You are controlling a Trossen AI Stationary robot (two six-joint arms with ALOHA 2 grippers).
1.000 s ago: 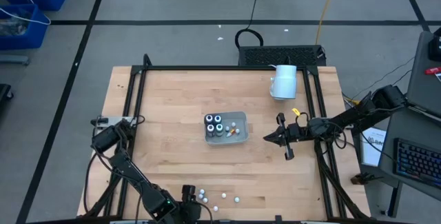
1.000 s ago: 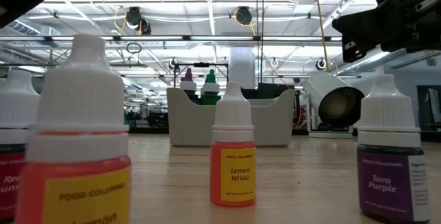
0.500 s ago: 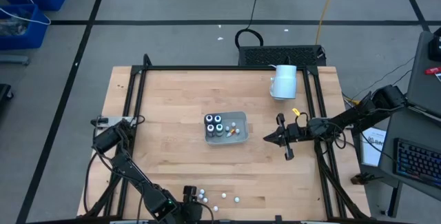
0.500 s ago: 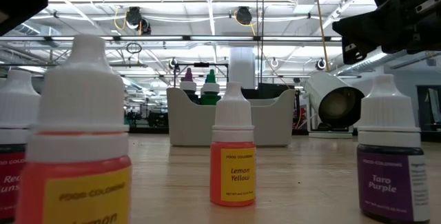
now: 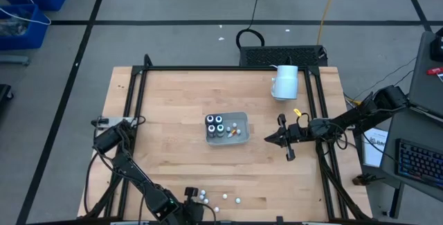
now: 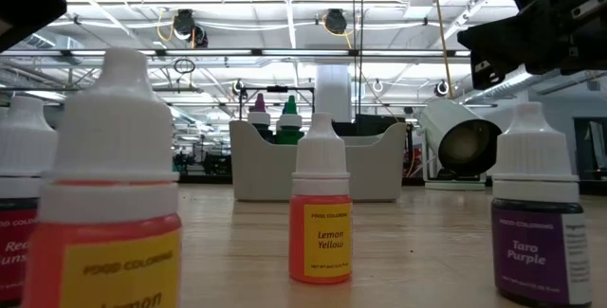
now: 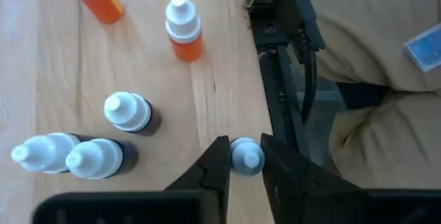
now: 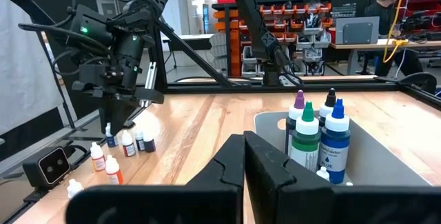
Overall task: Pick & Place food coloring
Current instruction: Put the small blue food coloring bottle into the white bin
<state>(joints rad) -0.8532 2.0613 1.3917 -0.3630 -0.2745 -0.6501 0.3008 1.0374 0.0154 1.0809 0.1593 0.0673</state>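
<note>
Wood counter point(image 5: 173, 107) carries everything. Far left, near edge: left end effector point(image 7: 241, 156) sits low over the loose cluster, its fingers point(image 7: 215, 162) pinching the white cap of one small bottle point(image 7: 246, 156), which stands right at the counter's edge rail. Grasping that bottle, or all but closed on it. Just beside it are more loose food coloring bottles point(image 5: 223, 197), white caps, some orange-bodied point(image 7: 185, 34), some dark point(image 7: 131, 112); low view shows one labelled Lemon Yellow point(image 6: 321, 223) and one Taro Purple point(image 6: 533, 218).

Middle: pale grey tray point(image 5: 242, 121) with several bottles already upright inside point(image 5: 215, 124).

Right: right end effector point(image 5: 277, 139) waits above the counter, well apart from the tray, fingers clenched on nothing. White mug-like cylinder point(image 5: 284, 81) lies at the far right.

Handling judgement: bottles look light, stiff plastic, smooth, narrow-based so easy to topple. Cap or neck is the sensible hold; a squeeze on the body may slip.
</note>
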